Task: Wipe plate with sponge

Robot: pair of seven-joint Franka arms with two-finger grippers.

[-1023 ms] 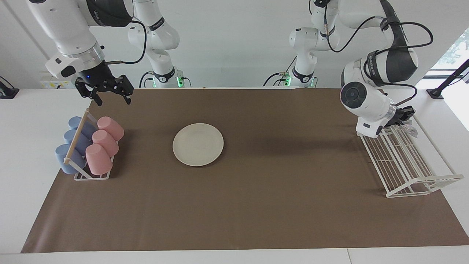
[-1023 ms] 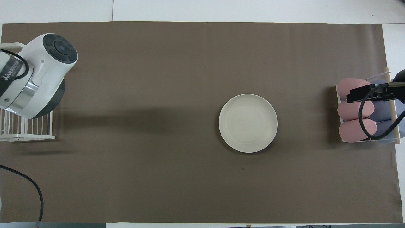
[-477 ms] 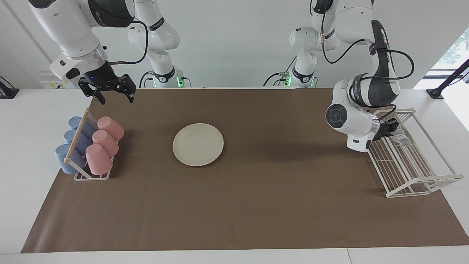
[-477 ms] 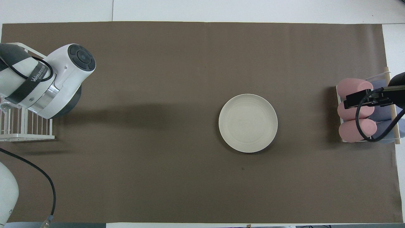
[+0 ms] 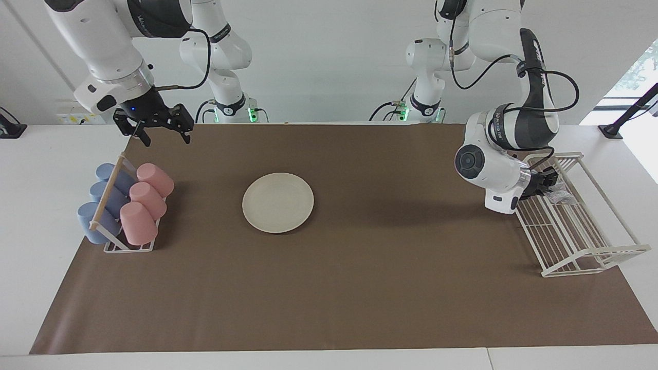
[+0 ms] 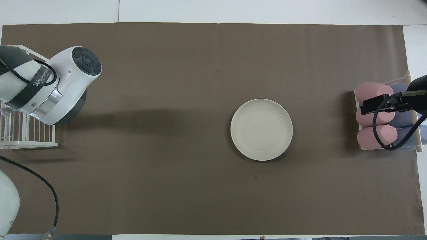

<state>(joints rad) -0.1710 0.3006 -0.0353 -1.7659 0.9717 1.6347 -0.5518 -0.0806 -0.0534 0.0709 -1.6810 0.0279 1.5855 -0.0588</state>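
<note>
The only lettering is a white brand word on the black bands of the arms. On the left arm (image 6: 31,85) in the overhead view it seems to read "WANJEEDJIN" or close to it, the letters too small to be sure. The same word stands on the left arm's band in the facing view and on the right arm (image 5: 149,18), where it cannot be made out
</note>
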